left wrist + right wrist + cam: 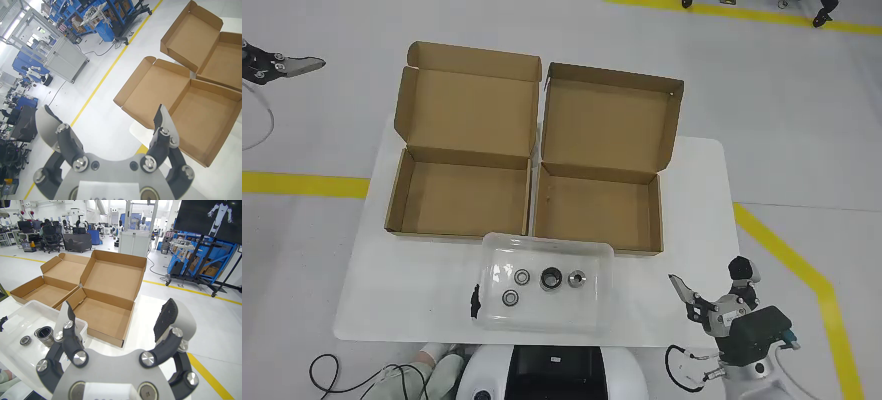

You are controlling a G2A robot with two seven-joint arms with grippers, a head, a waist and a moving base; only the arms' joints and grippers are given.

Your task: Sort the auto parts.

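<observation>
From the top, the metal parts (550,278) lie in a clear tub (542,238) on the table (697,180). They are well apart from the right hand (708,275) near the table's corner.

At the left wrist, the left hand (103,113) is wide open. It holds nothing and hangs over the floor beside two boxes (198,121).

At the right wrist, the right hand is wide open and holds nothing. The parts sit in the tub near it.

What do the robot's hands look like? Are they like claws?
A bit like claws! The left gripper and the right gripper each have two curved fingers, white outside with bumpy black pads inside. Black links with shiny silver screws join them to a grey metal plate with a white label.
</observation>
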